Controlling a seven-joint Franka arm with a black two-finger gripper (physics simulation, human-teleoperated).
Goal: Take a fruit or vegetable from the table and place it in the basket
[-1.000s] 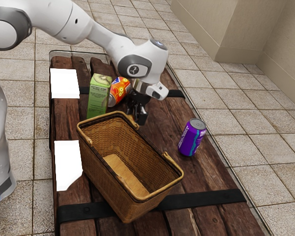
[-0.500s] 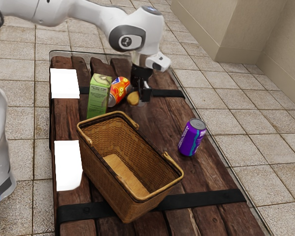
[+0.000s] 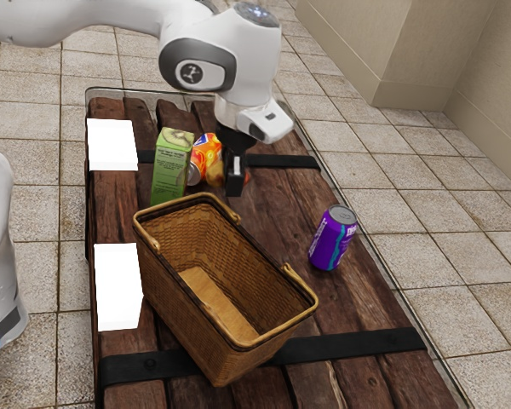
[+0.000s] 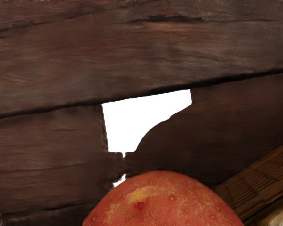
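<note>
Look for the red fruit (image 4: 162, 202) right at the gripper (image 3: 234, 185), with no readable long axis; cannot tell whether pinched or merely beneath. If gripped, probably lift clear, then carry toward the exterior camera to the basket (image 3: 168, 294). Compared with half a second ago, shifted toward the exterior view's left, nearer the orange can (image 3: 205, 153).

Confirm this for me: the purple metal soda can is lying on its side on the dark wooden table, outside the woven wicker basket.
Not quite: the purple metal soda can stands upright, as the exterior view shows. It is on the dark wooden table, outside the woven wicker basket.
</note>
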